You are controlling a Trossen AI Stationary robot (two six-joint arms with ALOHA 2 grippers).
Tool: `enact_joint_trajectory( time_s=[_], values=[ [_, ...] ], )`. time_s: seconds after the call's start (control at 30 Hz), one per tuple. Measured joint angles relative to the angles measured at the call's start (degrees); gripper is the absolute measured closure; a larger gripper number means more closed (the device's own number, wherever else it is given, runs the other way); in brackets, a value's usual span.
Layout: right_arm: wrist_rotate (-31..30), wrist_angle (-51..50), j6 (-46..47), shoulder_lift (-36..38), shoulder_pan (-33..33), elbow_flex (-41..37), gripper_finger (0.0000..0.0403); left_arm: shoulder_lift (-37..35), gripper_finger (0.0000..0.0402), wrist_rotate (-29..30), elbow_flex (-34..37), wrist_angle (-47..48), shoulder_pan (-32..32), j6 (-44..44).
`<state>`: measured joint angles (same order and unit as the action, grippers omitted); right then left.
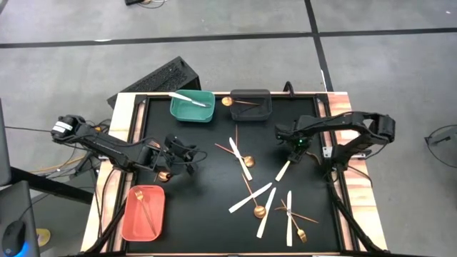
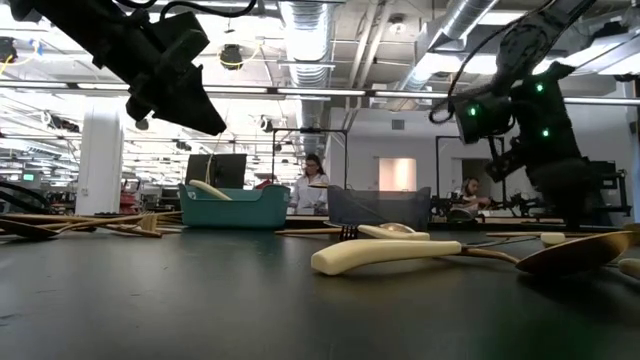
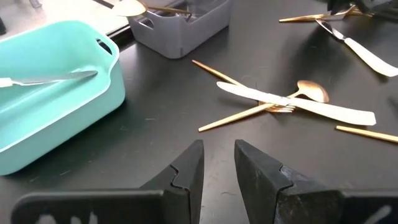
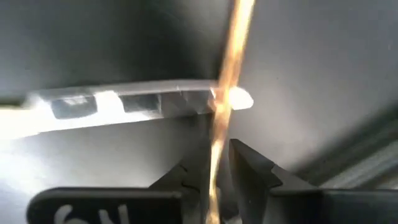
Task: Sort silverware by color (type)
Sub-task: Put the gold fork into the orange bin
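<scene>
R tool (image 4: 214, 169) pinching thin gold utensil (image 4: 229, 74) – L tool (image 3: 219, 163) empty, ajar

Black table (image 1: 207, 214): teal bin (image 1: 192, 107), grey bin (image 1: 250, 104) far; salmon bin (image 1: 143, 213) near-left; silverware (image 1: 258, 191) scattered centre-right.

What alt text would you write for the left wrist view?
The left gripper hovers open and empty over the black table. Ahead lie a white knife across a gold fork and spoon, a teal bin holding one knife, and a grey bin.
</scene>
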<state>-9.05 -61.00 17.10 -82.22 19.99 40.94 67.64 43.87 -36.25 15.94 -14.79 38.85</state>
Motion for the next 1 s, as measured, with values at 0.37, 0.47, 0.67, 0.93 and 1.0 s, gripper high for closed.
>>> enact_joint_trajectory(
  time_s=[0.37, 0.47, 0.67, 0.93, 1.0],
  values=[
    [1.62, 1.08, -0.67, 2.47, 0.50, -0.81, 0.0247, 0.00, 0.0325, 0.07, 0.00, 0.11, 0.15, -0.04],
    [1.68, 1.53, 1.10, 0.76, 0.50, -1.84, 0.0240, -0.02, 0.0325, -0.98, 0.00, 1.36, 0.13, -0.04],
    [1.40, 1.97, 2.33, -3.34, 0.54, -1.60, 0.0248, -0.02, 0.0325, -1.61, 0.00, 5.91, 0.13, 1.62],
    [2.42, 2.31, 1.10, -5.37, 2.17, -1.50, 0.0333, -0.02, 0.0325, -3.14, 0.00, 5.62, 0.12, 2.32],
    [2.59, 2.28, 1.02, -5.14, 2.25, -1.55, 0.0361, -0.02, 0.0325, -3.14, 0.00, 5.60, 0.07, 2.32]
  ],
)
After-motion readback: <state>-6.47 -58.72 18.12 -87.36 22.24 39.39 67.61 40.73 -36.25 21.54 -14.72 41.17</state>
